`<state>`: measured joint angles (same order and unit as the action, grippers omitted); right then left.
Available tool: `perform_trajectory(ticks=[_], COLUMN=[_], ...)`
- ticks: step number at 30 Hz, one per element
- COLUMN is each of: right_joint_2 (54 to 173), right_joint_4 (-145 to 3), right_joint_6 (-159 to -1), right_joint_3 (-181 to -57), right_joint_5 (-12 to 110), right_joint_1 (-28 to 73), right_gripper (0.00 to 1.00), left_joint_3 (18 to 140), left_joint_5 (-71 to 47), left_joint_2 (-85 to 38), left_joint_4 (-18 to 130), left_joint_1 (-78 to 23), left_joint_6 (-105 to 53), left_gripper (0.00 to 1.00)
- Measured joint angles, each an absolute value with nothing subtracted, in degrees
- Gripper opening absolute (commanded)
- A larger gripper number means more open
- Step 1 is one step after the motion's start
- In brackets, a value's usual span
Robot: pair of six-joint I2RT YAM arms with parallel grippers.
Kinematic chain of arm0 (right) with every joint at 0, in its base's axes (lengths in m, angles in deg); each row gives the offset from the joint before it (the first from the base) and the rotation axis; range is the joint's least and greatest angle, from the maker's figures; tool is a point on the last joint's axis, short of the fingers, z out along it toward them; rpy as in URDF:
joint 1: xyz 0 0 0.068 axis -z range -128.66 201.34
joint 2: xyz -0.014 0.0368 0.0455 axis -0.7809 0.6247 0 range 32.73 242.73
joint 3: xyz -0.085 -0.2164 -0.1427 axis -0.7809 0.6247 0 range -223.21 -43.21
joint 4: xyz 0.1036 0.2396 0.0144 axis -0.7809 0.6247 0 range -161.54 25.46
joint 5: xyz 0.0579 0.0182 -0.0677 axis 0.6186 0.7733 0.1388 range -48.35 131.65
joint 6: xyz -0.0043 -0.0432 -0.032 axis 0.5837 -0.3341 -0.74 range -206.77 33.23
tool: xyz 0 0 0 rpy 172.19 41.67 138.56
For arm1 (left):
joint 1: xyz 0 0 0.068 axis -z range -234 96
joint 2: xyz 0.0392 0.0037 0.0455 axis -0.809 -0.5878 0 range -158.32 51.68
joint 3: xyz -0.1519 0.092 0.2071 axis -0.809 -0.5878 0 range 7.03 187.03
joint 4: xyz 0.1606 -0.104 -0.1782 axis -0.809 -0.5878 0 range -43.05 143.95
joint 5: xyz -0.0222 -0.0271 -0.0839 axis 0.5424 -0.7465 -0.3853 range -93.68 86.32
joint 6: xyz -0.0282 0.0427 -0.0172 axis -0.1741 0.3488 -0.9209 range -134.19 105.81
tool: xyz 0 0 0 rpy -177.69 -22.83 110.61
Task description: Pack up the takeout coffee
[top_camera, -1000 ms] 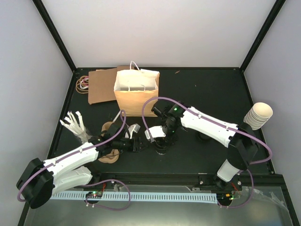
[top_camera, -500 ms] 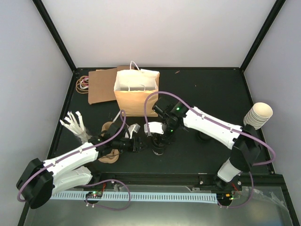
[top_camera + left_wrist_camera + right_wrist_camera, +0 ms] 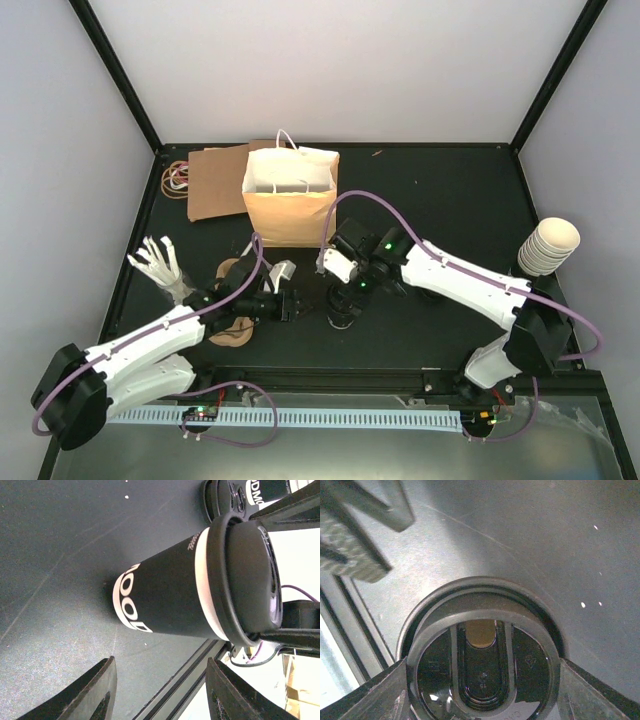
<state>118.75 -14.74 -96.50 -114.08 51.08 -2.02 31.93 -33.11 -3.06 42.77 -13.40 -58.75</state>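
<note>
Right fingers (image 3: 384,696) clamped the cup (image 3: 482,647) at its lid, seemingly touching both sides. Left fingers (image 3: 98,686) stood apart beside it, above the worktop (image 3: 55,555).

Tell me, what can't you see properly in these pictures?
The tray: top view, the left arm covers most of it.
Word on the cup: left wrist view, the letters wrap round out of sight.
The second cup: left wrist view, cut off by the top edge.
The right claw: right wrist view, its fingers run off the bottom edge beside the lid, so a grip is unclear.
</note>
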Motion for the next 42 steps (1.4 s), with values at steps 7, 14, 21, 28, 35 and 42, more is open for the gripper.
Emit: perform_trajectory(ticks=[7, 14, 21, 28, 35, 42], right_joint_2=[117.63, 114.62, 114.81, 115.38, 117.13, 117.57], right_joint_4=[-15.66, -17.32, -17.52, -17.78, -18.52, -18.63], right_joint_6=[-78.43, -63.26, -57.2, -55.65, -56.68, -57.6], right_joint_3=[-112.53, -109.49, -109.17, -109.04, -109.41, -109.73], right_joint_5=[44.37, 38.56, 34.6, 33.86, 33.55, 33.64], right_joint_1=[-2.42, -3.31, -5.34, -5.91, -5.91, -5.98], right_gripper=[0.65, 0.67, 0.67, 0.67, 0.67, 0.67], left_joint_3=[31.93, 30.73, 30.38, 30.34, 30.32, 30.34], left_joint_5=[-32.8, -32.87, -34.86, -36.87, -38.35, -38.44], left_joint_2=[-2.67, -3.04, -8.9, -14.67, -19.08, -21.53], left_joint_4=[42.82, 47.45, 57.26, 66.71, 72.04, 73.44], left_joint_1=[-13.42, -13.4, -13.42, -13.42, -13.42, -13.42], left_joint_6=[-58.83, -61.83, -66.03, -69.35, -70.68, -70.77], left_gripper=[0.52, 0.52, 0.51, 0.49, 0.48, 0.45])
